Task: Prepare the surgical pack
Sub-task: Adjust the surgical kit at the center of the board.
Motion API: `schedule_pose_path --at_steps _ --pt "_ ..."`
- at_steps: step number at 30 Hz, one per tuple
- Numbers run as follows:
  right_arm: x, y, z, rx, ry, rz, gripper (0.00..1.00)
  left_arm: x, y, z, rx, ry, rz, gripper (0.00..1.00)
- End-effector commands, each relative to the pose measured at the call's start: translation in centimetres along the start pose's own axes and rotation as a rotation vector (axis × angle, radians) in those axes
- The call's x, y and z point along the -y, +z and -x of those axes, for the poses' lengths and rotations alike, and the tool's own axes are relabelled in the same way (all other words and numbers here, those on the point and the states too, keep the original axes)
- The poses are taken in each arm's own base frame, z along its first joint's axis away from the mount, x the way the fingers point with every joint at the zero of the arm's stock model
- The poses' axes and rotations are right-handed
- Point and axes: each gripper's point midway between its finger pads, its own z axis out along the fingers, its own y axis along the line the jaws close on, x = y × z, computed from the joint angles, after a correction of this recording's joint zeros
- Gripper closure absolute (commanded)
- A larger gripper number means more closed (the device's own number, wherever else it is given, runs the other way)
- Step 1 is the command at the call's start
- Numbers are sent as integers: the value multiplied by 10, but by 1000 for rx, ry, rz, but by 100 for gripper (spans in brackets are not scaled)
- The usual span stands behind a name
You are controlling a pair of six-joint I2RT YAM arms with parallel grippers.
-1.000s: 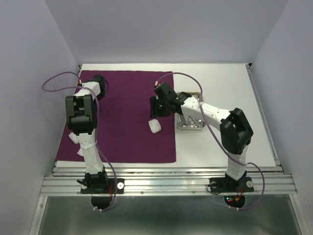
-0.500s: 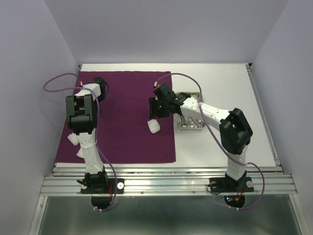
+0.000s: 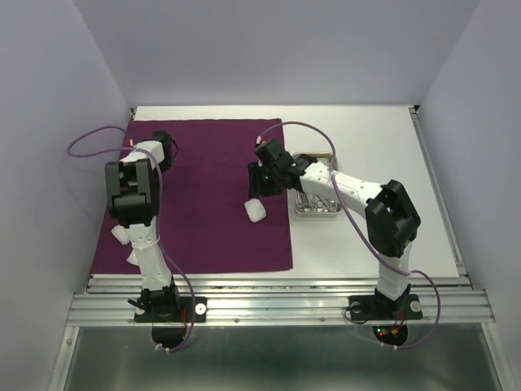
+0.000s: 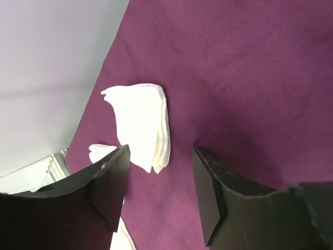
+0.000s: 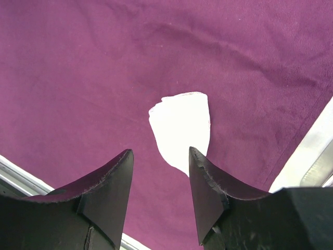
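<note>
As the right tool (image 5: pixel 159 156) gapes, the gauze pad (image 5: pixel 182 125) points toward it.

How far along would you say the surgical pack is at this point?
Early. Done: the purple drape lies spread flat. In hand: nothing gripped. The right gripper is open, facing the middle gauze pad, and the left gripper is open, facing the left-edge gauze pad. Left: the steel tray sits on the bare table beside the drape, and nothing is folded.
</note>
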Motion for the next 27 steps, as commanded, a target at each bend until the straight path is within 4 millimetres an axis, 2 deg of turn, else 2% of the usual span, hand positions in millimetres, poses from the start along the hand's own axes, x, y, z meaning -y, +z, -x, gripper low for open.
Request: schedule_pose_path --at_steps 1,4,7,8,9,11,13,14,15,18,19,21,24,25,27 --pt "-9 -3 9 35 -3 24 48 -16 -17 7 21 -55 -31 38" --pt "-8 1 12 51 -6 22 48 -9 -16 5 16 -53 -63 38" --pt "-6 14 20 68 -20 -5 48 -2 -13 1 6 -36 -65 38" --pt "-12 14 30 87 -26 5 48 0 -12 1 4 -32 -66 38" --pt "-9 27 28 76 -34 -13 47 3 -13 1 6 -25 -68 38" --pt "-8 44 37 91 -42 -38 46 6 -16 2 12 -17 -74 38" --pt "-7 57 40 86 -48 -54 45 8 -18 4 17 -16 -82 38" --pt "-12 59 50 107 -49 -48 45 9 -18 4 18 -13 -84 38" --pt "-6 75 43 82 -50 -71 45 11 -19 4 17 -12 -90 38" --pt "-5 86 52 106 -44 -96 44 14 -19 4 15 -6 -101 38" --pt "0 97 48 94 -45 -112 44 17 -20 4 17 -1 -110 38" --pt "0 102 49 96 -39 -116 44 20 -21 3 19 7 -113 38" --pt "17 113 45 72 -8 -136 44 25 -24 3 22 16 -126 38" --pt "30 117 39 52 9 -156 44 26 -25 4 24 17 -129 38" --pt "41 119 32 33 27 -177 44 30 -27 4 30 24 -139 38"
